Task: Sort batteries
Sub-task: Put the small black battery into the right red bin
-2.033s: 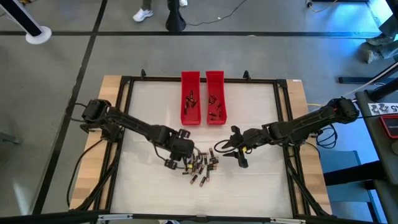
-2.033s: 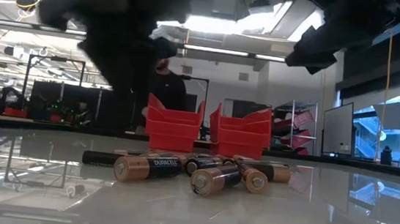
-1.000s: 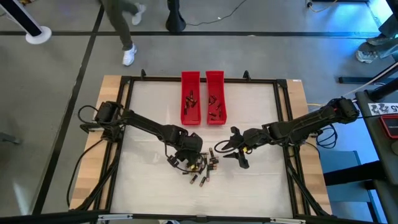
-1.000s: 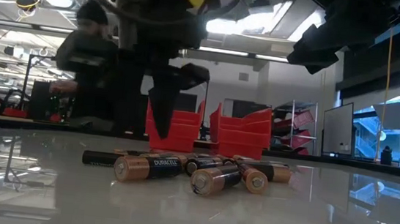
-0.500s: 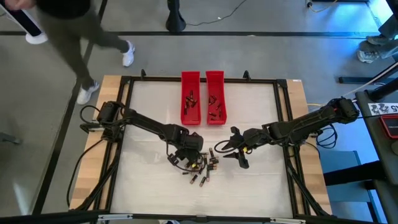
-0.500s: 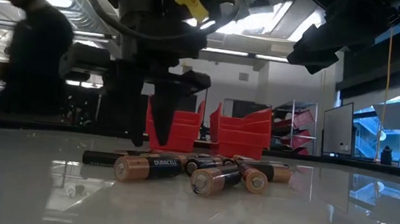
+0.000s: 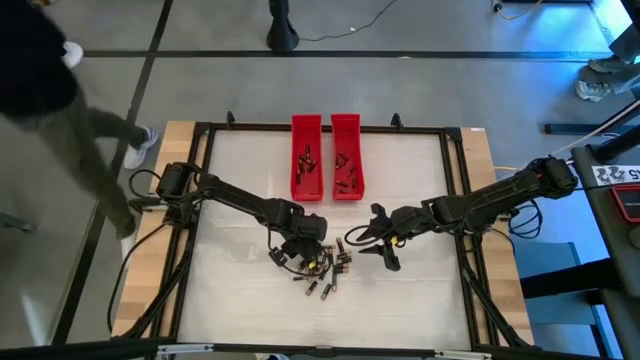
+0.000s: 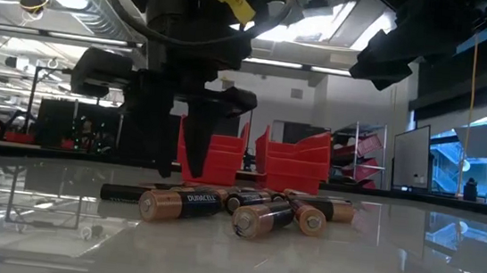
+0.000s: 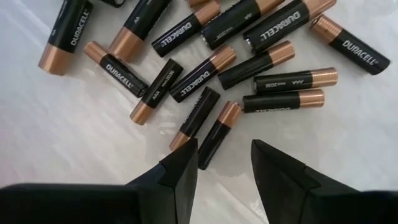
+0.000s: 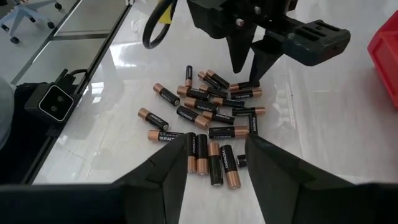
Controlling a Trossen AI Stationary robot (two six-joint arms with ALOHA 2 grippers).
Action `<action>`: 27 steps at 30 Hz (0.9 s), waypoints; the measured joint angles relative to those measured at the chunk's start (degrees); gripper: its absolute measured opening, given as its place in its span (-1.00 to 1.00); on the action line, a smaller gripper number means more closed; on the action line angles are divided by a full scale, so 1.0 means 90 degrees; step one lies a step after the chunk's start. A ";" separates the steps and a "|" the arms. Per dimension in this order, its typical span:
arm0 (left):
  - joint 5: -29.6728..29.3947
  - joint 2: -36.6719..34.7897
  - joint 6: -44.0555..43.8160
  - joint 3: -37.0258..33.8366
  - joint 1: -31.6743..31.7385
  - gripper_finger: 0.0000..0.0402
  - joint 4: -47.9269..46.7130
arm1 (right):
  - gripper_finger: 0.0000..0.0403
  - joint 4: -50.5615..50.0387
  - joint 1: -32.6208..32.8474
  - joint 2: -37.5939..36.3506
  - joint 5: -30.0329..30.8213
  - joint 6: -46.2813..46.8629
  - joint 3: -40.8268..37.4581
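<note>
Several batteries (image 7: 325,270) lie on their sides in a loose pile near the table's middle, dark with coppery ends (image 9: 205,68) (image 8: 236,209) (image 10: 205,118). My left gripper (image 7: 312,256) (image 8: 179,171) is open and points down over the pile's left part. In its wrist view (image 9: 224,162) its two fingers stand on either side of the near end of one small battery (image 9: 214,134); I see no touch. My right gripper (image 7: 362,240) (image 10: 214,158) is open and waits above the table just right of the pile.
Two long red trays (image 7: 306,130) (image 7: 347,125) stand side by side at the table's far middle, each with a few batteries inside (image 8: 210,156) (image 8: 295,164). A black frame (image 7: 200,130) borders the table. A person (image 7: 60,110) walks on the floor beyond the left edge.
My left gripper has shifted right toward the battery pile and come down a little, its fingers staying open. The batteries have not moved. A person has walked past the table's far left corner.
</note>
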 joint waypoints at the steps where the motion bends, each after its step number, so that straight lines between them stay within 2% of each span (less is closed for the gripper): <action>1: 0.0017 0.0002 -0.0002 0.0000 0.0000 -0.30 0.0000 | -0.19 0.0000 0.0000 0.0000 0.0002 0.0000 0.0000; 11: 0.0091 0.0003 0.0005 0.0000 0.0049 -0.30 -0.0002 | -0.19 0.0000 0.0000 0.0000 0.0002 0.0000 0.0000; 22: -0.0069 0.0389 0.0102 0.0029 -0.0019 -0.30 0.0010 | -0.19 0.0000 0.0000 -0.0002 0.0005 -0.0002 -0.0002; 24: -0.0069 0.0384 0.0104 0.0027 -0.0017 -0.33 -0.0003 | -0.19 -0.0002 0.0000 -0.0002 0.0007 -0.0002 -0.0002; 27: -0.0085 0.0385 0.0097 0.0027 -0.0019 -0.48 -0.0076 | -0.19 -0.0005 0.0000 -0.0002 0.0006 -0.0078 -0.0002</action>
